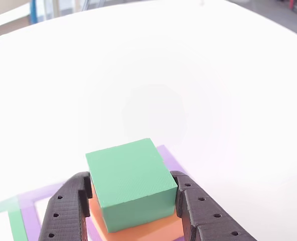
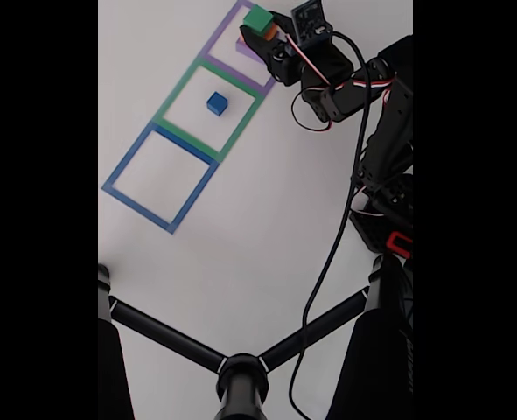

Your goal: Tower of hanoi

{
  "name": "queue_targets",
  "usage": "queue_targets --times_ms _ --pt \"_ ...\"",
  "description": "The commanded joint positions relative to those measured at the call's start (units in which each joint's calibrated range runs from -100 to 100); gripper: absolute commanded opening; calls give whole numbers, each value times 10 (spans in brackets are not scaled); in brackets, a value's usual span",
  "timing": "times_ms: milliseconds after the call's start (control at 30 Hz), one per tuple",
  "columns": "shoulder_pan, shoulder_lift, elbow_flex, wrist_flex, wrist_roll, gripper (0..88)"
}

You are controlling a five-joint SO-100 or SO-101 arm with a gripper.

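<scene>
Two fingers [image 1: 70, 211] flank the green block [image 1: 130, 183], one each side, and my gripper [image 1: 133, 211] looks closed onto its side faces or within a hair of it. I can't tell from the close-up view whether the pads are actually pressing yet, since the contact lines sit in shadow. Treat it as a grip that needs confirming.

Layout: green block sits on top of the orange block [image 1: 148, 230], and in the fixed view that stack rests on the purple block [image 2: 248, 49] inside the purple taped square [image 2: 238, 48]. Blue block [image 2: 217, 103] is alone in the middle green taped square [image 2: 207, 101]. Blue taped square [image 2: 160, 175] holds nothing.

How I'd do this step well:
- Grab green only. My fingertips reach down near the top of orange, so if they sit too low I drag orange along. Keep the pads on green's lower half, above the seam.
- Squeeze evenly. Faces are matte plastic, decent friction, but the block is slightly rotated against my jaws, so expect it to twist as I clamp. Close slowly and let it square up.
- Lift straight up before any sideways move, enough to clear orange fully. A slanted exit would shove the stack off purple.
- Green can't go on blue under the rules, so my guess is the blue taped square is the target. Carry high over the middle square to avoid clipping blue.
- Set down flat, release, retreat upward.
</scene>
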Motion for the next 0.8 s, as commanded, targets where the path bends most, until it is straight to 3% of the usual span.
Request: queue_targets --times_ms 0,500,767 --pt "-5 -5 1 -14 0 128" --pt "-7 -18 6 -11 0 101" --pt "-20 -108 23 66 0 99"
